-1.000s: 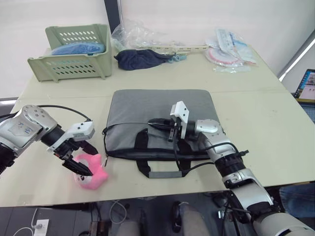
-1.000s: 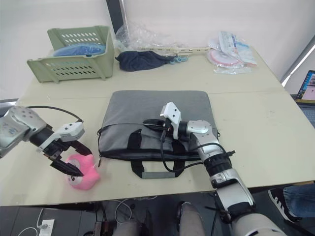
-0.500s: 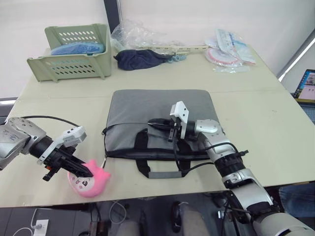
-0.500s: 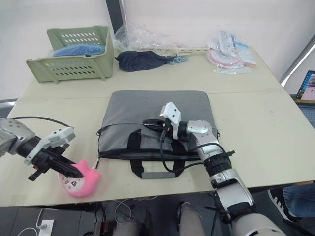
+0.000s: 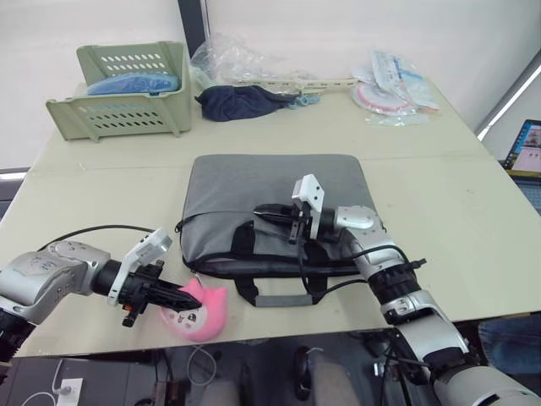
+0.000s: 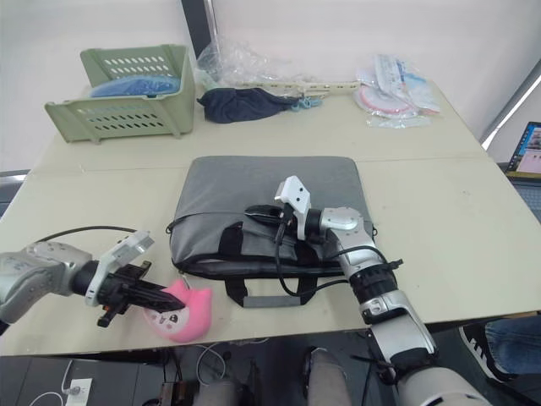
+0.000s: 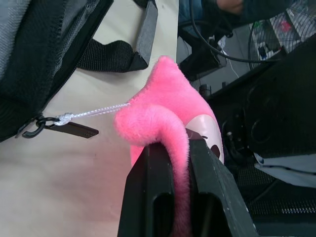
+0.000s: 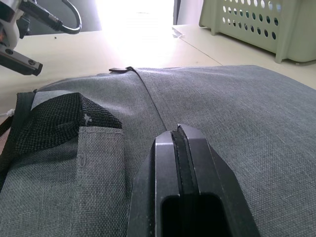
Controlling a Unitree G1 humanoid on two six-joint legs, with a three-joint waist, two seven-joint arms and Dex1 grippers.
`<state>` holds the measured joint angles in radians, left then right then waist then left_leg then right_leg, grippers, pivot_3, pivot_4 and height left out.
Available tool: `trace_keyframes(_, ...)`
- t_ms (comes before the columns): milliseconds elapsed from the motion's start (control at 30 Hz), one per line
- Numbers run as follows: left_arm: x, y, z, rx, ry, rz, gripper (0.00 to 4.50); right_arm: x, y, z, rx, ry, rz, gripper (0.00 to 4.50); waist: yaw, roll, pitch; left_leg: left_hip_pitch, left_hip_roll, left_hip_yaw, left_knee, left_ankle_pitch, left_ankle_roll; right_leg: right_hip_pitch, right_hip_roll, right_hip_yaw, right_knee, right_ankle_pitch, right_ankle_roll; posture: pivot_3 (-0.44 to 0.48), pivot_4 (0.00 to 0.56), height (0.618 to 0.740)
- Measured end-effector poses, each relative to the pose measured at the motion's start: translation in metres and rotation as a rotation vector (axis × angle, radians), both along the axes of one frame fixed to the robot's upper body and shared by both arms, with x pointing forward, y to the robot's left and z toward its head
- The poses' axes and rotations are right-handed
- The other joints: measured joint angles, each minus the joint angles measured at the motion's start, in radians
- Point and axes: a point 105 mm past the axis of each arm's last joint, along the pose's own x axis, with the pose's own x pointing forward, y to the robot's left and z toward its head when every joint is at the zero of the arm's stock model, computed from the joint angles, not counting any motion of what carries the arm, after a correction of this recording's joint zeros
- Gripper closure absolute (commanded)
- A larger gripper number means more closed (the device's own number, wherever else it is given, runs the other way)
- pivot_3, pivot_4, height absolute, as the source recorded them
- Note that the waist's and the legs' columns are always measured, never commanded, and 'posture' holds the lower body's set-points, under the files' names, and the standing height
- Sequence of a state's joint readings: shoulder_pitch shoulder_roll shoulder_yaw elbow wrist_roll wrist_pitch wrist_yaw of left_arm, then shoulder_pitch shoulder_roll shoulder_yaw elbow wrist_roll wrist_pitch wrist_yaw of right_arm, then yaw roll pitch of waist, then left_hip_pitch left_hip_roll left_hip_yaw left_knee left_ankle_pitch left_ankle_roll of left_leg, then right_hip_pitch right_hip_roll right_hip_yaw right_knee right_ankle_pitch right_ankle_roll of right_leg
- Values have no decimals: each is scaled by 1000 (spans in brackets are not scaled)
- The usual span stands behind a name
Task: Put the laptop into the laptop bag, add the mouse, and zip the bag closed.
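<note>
The left claw [image 5: 172, 296] is gripping a pink plush zipper charm [image 5: 199, 309] beside the flat grey fabric laptop bag [image 5: 275, 203], its zip seemingly unfinished, while the closed right claw [image 5: 264, 210] is holding nothing.

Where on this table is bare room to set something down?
Free: the strip between the green basket and the laptop bag, and the stretch right of the bag. Crowded: the far edge with dark cloth and packets, and the near left corner, where the left claw grips the pink plush.
</note>
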<state>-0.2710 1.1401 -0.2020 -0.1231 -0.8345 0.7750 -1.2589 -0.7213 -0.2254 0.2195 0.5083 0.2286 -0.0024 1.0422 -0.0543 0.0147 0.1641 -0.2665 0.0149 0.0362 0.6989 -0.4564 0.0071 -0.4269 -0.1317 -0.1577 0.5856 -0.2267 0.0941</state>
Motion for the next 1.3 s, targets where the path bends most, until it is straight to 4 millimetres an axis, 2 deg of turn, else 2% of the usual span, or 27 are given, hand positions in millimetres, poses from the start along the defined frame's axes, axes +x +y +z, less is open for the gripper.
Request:
trace_keyframes(333, -1, -32, -5, -92, -23, 44, 4446, 1, -1, 1, 0, -1, -5, 4500, 0, 1, 0, 0, 0, -1, 0, 0, -1, 0, 0, 1, -1, 0, 0, 0, 150, 740)
trace_keyframes(600, -1, -48, -6, -145, -22, 54, 4446, 2, -3, 1, 1, -3, -14, 4500, 1, 2, -1, 0, 1, -1, 0, 0, -1, 0, -1, 2, -1, 0, 0, 0, 150, 740)
trace_keyframes(933, -4, -37, -11, -95, -43, 62, 4446, 2, -3, 1, 0, -4, -16, 4500, 1, 5, -2, 0, 1, -2, -1, -1, -1, 0, -1, 3, -2, 0, 0, 0, 150, 740)
trace_keyframes(1133, 12, -21, -12, -89, -86, 156, 4446, 1, -4, 3, 2, -11, -15, 4500, 1, 6, -2, 0, 1, -2, -1, -1, -1, 0, -1, 2, -2, 0, 0, 0, 150, 740)
trace_keyframes(1300, 17, -16, -11, -90, -104, 190, 4446, -1, -4, 5, 5, -12, -15, 4500, 2, 7, -1, 0, 1, -2, -1, -1, -1, 0, -1, 2, -2, 0, 0, 0, 150, 740)
